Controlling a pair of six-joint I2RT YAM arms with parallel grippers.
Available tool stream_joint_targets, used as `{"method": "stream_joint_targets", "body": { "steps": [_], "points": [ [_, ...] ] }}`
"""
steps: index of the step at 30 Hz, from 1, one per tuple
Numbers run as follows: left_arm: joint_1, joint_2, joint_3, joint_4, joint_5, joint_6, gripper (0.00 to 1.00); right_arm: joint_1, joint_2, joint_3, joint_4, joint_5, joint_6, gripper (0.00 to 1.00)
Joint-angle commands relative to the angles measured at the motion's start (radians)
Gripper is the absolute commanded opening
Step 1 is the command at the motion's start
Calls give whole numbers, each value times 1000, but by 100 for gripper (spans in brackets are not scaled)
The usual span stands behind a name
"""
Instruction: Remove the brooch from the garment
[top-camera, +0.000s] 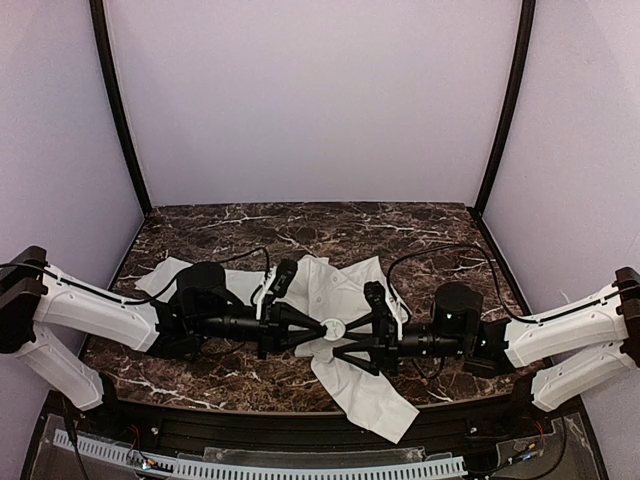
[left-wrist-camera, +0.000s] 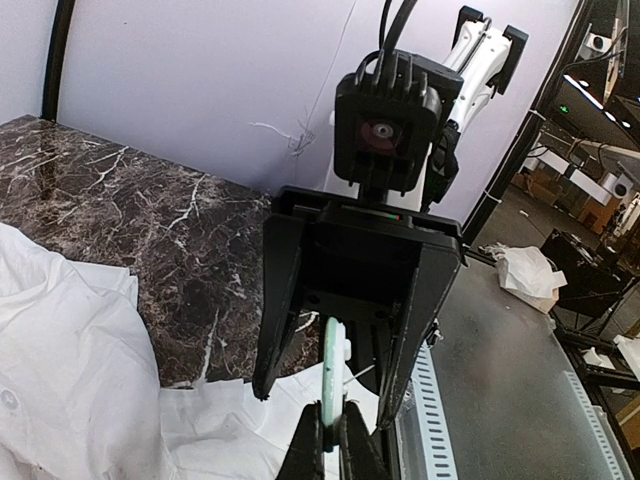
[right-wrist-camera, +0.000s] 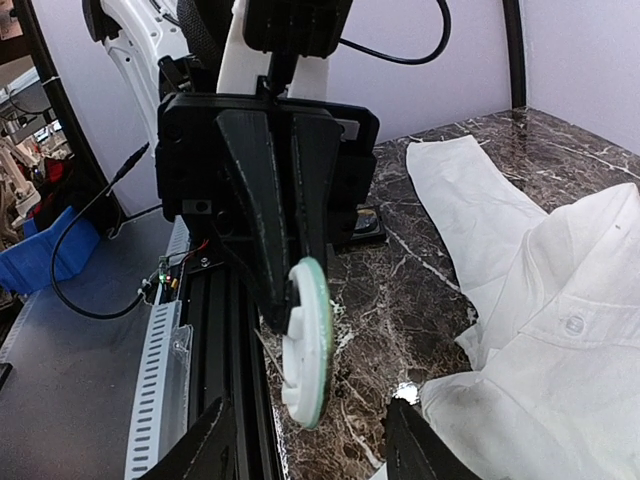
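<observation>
At the left, the left arm (top-camera: 95, 310) reaches in low over the dark marbled bench (top-camera: 300, 225). The left jaws are pressed together on the brooch (top-camera: 330, 326), pinching the small pale round disc by its rim so that it stands on edge. The right wrist view shows this grip head-on: the two black halves of the left jaws are closed side by side onto the top of the disc, whose edge looks faintly green. The brooch sits at the middle of the scene, between the two arms and above the white shirt (top-camera: 340, 285); whether it touches the cloth I cannot tell. The shirt lies crumpled across the middle of the bench. One part trails to the far left under the left arm and another runs to the near right, over the bench's edge. A button (right-wrist-camera: 573, 324) shows on its front. From the right comes the right arm (top-camera: 560, 330). The right jaws are spread, one side on each side of the disc, neither touching it.
</observation>
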Motion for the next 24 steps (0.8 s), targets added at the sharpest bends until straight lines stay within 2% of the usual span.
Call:
{"method": "stream_joint_targets", "body": {
  "steps": [1,24],
  "points": [
    [3,-12,-17,10,33,1,1,16,15,32,60,14,-7,49],
    [2,-20,-27,6,89,12,1,19,25,26,100,84,48,18]
  ]
}}
